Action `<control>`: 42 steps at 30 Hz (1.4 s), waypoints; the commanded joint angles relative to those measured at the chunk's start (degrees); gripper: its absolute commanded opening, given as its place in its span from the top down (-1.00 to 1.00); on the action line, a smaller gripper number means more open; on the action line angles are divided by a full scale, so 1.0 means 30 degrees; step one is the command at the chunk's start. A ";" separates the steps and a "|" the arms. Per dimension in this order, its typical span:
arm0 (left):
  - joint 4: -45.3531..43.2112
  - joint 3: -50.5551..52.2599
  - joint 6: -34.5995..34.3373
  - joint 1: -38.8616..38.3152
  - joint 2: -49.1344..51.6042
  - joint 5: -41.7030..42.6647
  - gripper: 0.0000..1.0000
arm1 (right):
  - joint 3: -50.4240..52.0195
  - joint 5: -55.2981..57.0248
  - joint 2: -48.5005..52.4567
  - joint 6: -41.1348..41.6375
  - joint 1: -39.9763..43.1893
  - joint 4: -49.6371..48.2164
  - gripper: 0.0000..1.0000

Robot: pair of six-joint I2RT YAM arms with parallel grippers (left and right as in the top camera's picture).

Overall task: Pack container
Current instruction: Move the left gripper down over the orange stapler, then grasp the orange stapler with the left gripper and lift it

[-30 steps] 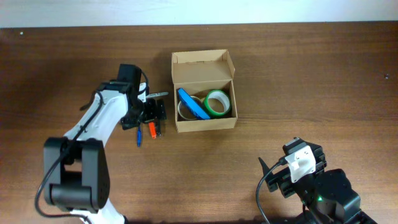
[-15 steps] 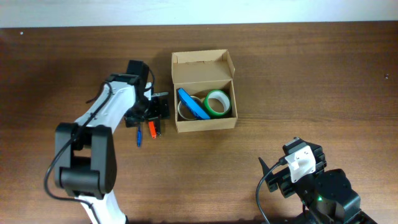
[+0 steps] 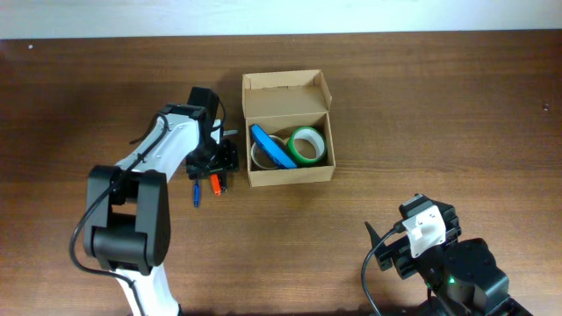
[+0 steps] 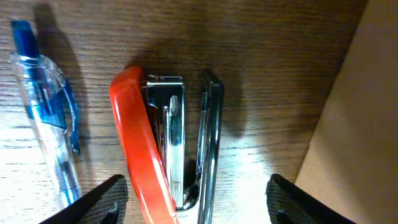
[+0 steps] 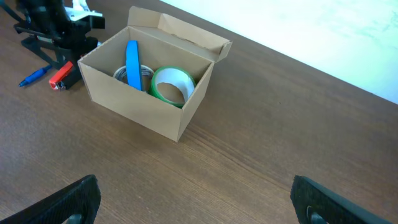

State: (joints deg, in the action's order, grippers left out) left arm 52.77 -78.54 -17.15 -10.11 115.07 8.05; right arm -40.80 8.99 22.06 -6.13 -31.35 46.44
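Left hand (image 4: 198, 208), fingers apart astride the red-and-chrome stapler (image 4: 165, 149), has the clear blue pen (image 4: 46, 112) just left, outside its closing fingers.

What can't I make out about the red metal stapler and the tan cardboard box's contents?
Overhead: left gripper covers the red metal stapler except one end.
Left wrist: bottom edge cuts off one end of the stapler and of the blue plastic pen.
Overhead: flat blue packet hides part of the pale tape roll in the tan cardboard box.
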 commanded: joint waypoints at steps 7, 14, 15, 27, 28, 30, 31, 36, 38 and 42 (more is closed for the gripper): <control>0.0947 -0.0335 -0.0583 0.0029 0.0729 -0.1209 -0.08 | 0.0124 0.0102 -0.0146 0.0219 0.0102 -0.0051 -0.98; 0.1173 -0.0335 -0.0583 0.0029 0.0729 -0.1348 0.43 | 0.0124 0.0102 -0.0146 0.0219 0.0102 -0.0051 -0.98; 0.1173 -0.0335 -0.0576 0.0029 0.0729 -0.1348 0.49 | 0.0124 0.0102 -0.0146 0.0219 0.0102 -0.0051 -0.98; 0.1151 -0.1071 -0.1071 0.0029 0.0153 -0.1333 0.81 | 0.0124 0.0102 -0.0146 0.0219 0.0102 -0.0051 -0.98; 0.1151 -0.1217 -0.1071 0.0029 -0.0175 -0.1333 0.82 | 0.0124 0.0102 -0.0146 0.0219 0.0102 -0.0051 -0.98; 0.1151 -0.1501 -0.1071 0.0022 -0.1078 -0.1341 0.81 | 0.0124 0.0102 -0.0146 0.0219 0.0102 -0.0051 -0.98; 0.1144 -0.1639 -0.1078 0.0000 -0.1552 -0.1333 0.82 | 0.0124 0.0102 -0.0146 0.0219 0.0102 -0.0051 -0.98; 0.1137 -0.2368 -0.2390 -0.0765 -0.4197 -0.1348 0.82 | 0.0124 0.0095 -0.0146 0.0219 0.0102 -0.0051 -0.98; 0.1144 -0.3038 -0.2856 -0.1435 -0.4860 -0.1362 0.82 | 0.0124 0.0102 -0.0146 0.0219 0.0102 -0.0051 -0.98; 0.1129 -0.5049 -0.4714 -0.3315 -0.4794 -0.2251 0.82 | 0.0124 0.0102 -0.0146 0.0219 0.0102 -0.0051 -0.98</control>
State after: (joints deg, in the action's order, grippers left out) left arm 56.27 -89.34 -25.30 -15.86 101.43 3.57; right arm -40.80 8.99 22.06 -6.13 -31.35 46.44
